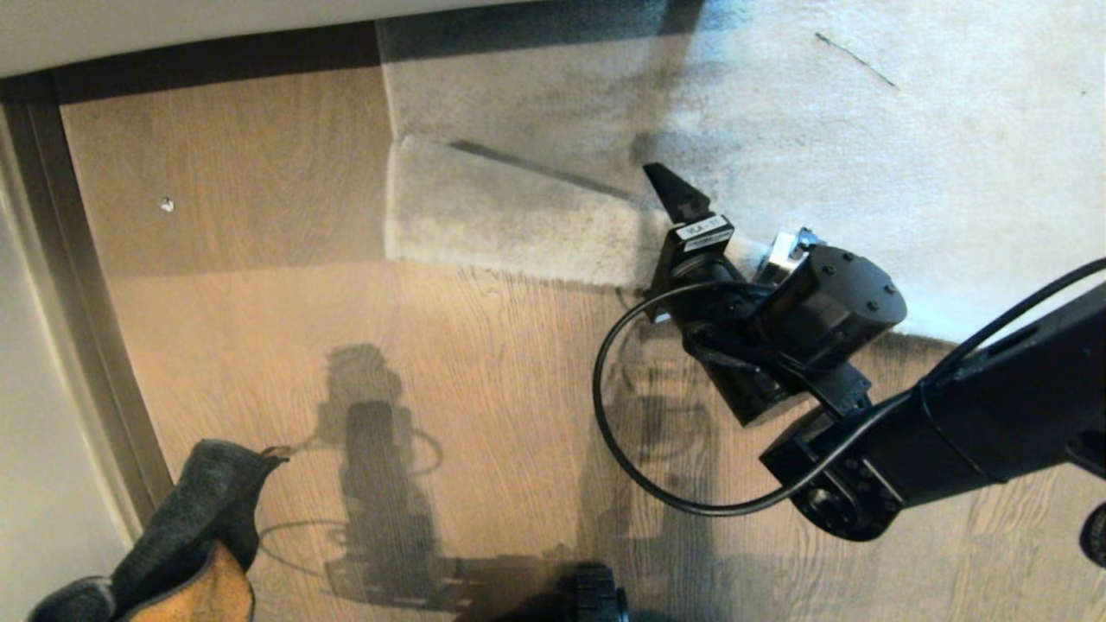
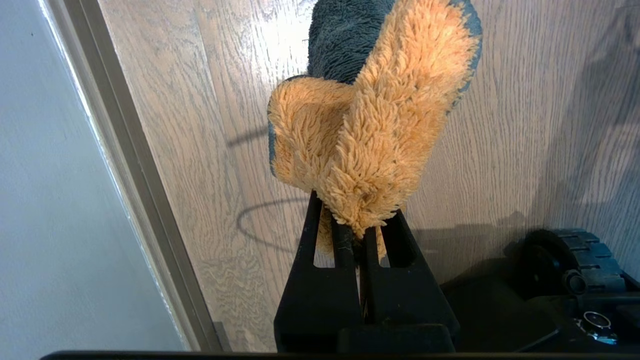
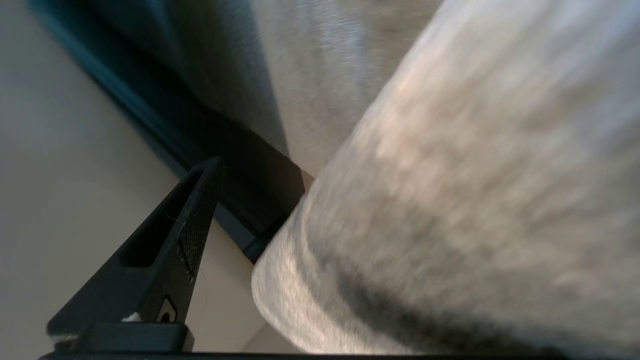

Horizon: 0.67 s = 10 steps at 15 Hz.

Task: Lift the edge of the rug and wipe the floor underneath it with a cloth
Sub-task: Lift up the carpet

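The rug edge (image 1: 510,216) at the light grey rug's (image 1: 864,155) corner is folded back on itself, a flap lying over the rug beside the wood-plank floor (image 1: 432,371). My right gripper (image 1: 691,216) is at the flap's right end and open; one black finger (image 3: 190,235) shows, and the raised rug edge (image 3: 425,200) hides the other. Low at the left, over the floor (image 2: 200,125), the left gripper (image 2: 356,235) is shut on the cloth (image 2: 370,125), which is dark grey outside and mustard-tan inside. In the head view that gripper is out of frame.
A pale wall with a grey baseboard (image 1: 52,259) runs along the left. A dark strip (image 1: 216,60) borders the floor at the back. A small white speck (image 1: 167,205) lies on the planks. My base's black wheel (image 1: 596,600) shows at the bottom edge.
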Available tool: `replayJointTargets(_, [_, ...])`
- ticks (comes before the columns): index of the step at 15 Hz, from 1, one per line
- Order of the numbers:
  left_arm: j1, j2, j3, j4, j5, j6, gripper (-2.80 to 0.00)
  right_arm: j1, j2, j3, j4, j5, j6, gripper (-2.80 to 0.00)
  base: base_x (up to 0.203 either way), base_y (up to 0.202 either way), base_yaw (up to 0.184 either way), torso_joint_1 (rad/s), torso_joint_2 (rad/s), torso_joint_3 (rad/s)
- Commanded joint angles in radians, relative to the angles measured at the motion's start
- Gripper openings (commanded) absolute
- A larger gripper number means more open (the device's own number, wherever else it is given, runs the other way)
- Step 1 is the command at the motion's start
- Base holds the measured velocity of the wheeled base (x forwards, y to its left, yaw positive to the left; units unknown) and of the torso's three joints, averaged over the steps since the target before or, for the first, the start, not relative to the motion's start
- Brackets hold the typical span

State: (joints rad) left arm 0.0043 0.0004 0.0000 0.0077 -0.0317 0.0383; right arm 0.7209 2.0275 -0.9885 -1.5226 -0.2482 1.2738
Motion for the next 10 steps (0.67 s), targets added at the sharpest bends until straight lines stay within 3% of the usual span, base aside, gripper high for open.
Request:
replayJointTargets(1, [0.000,0.000,0.000,0.000,0.000,0.000,-2.80,0.003,0.016,-0.030,-0.047,0.002,-0.025,0.00,0.000,0.000,0.000,0.000,0.00,0.000])
replayJointTargets(10, [0.000,0.000,0.000,0.000,-0.001,0.000,-2.80,0.000,0.009,-0.050,-0.047,0.001,-0.056,0.00,0.000,0.000,0.000,0.000,0.00,0.000])
